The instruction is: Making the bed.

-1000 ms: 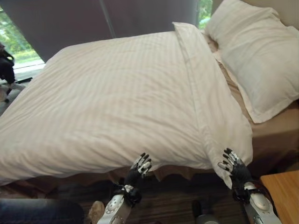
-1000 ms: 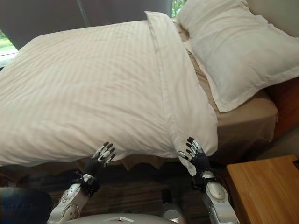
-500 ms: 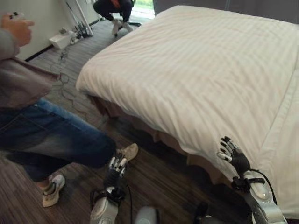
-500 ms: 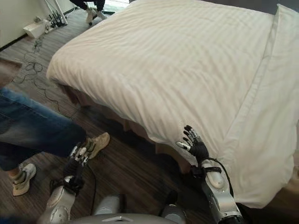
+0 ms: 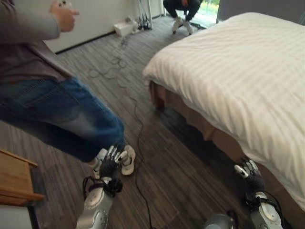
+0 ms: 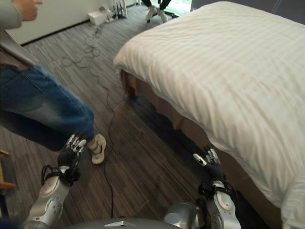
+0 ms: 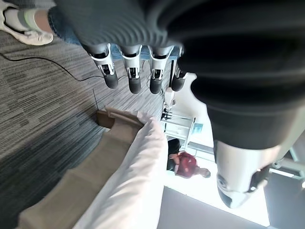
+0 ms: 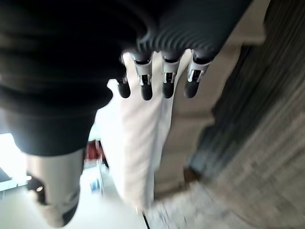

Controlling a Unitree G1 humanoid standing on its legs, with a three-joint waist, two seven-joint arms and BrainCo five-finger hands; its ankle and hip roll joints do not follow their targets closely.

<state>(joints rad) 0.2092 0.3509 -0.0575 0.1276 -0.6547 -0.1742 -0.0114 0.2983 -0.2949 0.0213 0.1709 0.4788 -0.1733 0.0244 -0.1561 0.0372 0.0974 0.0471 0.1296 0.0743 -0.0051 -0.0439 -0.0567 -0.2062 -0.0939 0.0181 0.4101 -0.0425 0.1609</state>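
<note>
View has swung further left since a moment ago, and the right hand (image 6: 211,164) is still at the duvet's edge beside the bed, fingers loosely spread, holding nothing. Left hand (image 6: 71,150) is the same, over the floor (image 5: 167,157) near a person (image 5: 52,109) in jeans. The white duvet (image 5: 248,81) lies smooth across the bed (image 5: 209,133), untouched.
</note>
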